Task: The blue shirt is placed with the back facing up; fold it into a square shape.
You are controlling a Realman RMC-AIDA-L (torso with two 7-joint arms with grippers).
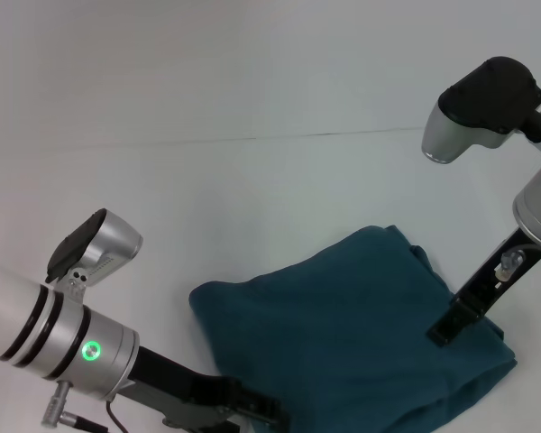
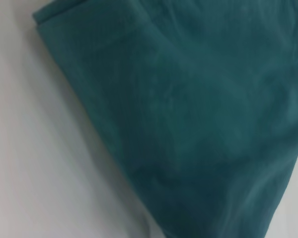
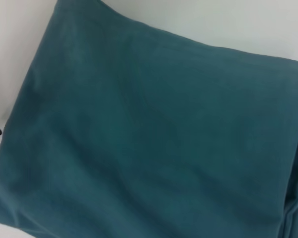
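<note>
Teal cloth: the blue shirt (image 1: 361, 334) lies on the white desk (image 1: 252, 189), toward the robot's right of centre and close to its body, gathered into a compact, roughly four-sided bundle.

Left arm: it reaches in low at the near left, and the left pincer (image 1: 252, 410) sits at the shirt's near left corner, right by the cloth. It is wide open, not gripping a fold, and its own wrist camera shows only cloth and desk.

Shirt surface: plain teal on top, no lettering showing, with soft wrinkles across it; the left wrist camera shows a layered corner (image 2: 42, 17) where the folds stack.

Right arm: it comes down over the shirt's right side, and the right pincer (image 1: 451, 325) is low against or just above the cloth. I cannot tell its spread.

Done: judging by the thick layered edges and no sleeves or collar sticking out, the main folds look finished.

Left: at most squaring the corners, flattening the puffed top, and both arms pulling clear.

Shape check: the outline reads closer to a slanted quadrilateral than a neat square.
</note>
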